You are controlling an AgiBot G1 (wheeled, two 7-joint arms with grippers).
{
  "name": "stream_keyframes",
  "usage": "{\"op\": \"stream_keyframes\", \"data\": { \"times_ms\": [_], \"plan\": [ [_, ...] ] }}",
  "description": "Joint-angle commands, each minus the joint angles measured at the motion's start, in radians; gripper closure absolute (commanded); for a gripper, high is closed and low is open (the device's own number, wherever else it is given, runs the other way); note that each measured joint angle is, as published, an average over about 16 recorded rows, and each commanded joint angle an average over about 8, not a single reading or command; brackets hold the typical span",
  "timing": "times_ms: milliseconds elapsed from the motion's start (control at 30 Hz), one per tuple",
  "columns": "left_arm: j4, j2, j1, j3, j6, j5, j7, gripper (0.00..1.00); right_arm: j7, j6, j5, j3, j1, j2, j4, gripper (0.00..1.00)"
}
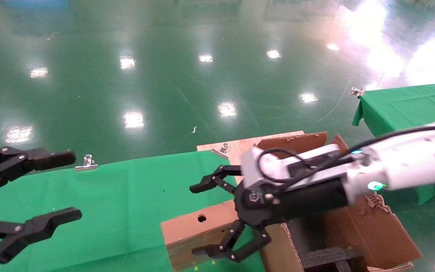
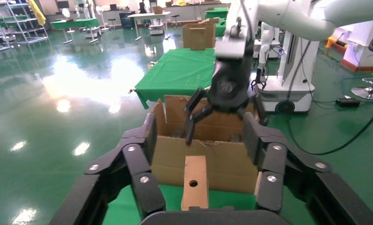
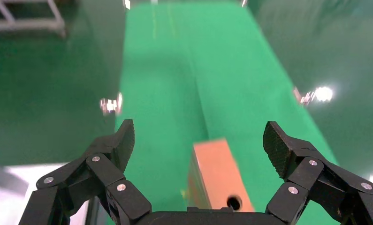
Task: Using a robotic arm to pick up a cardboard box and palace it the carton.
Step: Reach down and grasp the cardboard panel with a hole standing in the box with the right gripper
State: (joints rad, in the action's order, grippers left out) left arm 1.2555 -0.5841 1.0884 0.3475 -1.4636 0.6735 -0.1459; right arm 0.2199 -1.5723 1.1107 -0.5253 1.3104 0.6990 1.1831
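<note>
**Right hand lined up over the small box, grasp not yet made**

I have the right hand (image 1: 217, 219) spread wide above the cardboard box (image 1: 198, 234), and I judge this to be the approach step: nothing is gripped yet. In the head view one finger (image 1: 212, 182) sits at about 11 o'clock of the box, and the other pair (image 1: 227, 249) hangs at the box's near edge, around 5 o'clock of its punched hole (image 1: 201, 218). Whether that lower pair touches the cardboard I cannot tell. My right wrist view shows the box (image 3: 217, 173) centred between the two spread fingers, with clear green on each side, so the hand holds nothing.

The box lies on the green-covered counter (image 1: 127, 204), close against the side of the carton (image 1: 353, 226), which sits at its 3 o'clock with ragged flaps and black foam (image 1: 327, 258) inside.

Next, as I read it, I need to come down so the fingers straddle the box's long sides, close, lift and carry it toward 3 o'clock over the carton wall. The tight spot is the carton side, right beside the box.

The left hand (image 1: 25, 204) waits spread at 9 o'clock, empty.
</note>
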Motion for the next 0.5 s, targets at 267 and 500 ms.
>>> {"op": "stream_keyframes", "data": {
  "times_ms": [267,500],
  "plan": [
    [0.000,0.000,0.000,0.000,0.000,0.000,0.000,1.00,-0.050,-0.006,0.186,-0.180,0.164,0.115,-0.126,0.00],
    [0.000,0.000,0.000,0.000,0.000,0.000,0.000,1.00,-0.107,-0.003,0.295,-0.296,0.261,0.224,-0.230,0.00]
  ]
}}
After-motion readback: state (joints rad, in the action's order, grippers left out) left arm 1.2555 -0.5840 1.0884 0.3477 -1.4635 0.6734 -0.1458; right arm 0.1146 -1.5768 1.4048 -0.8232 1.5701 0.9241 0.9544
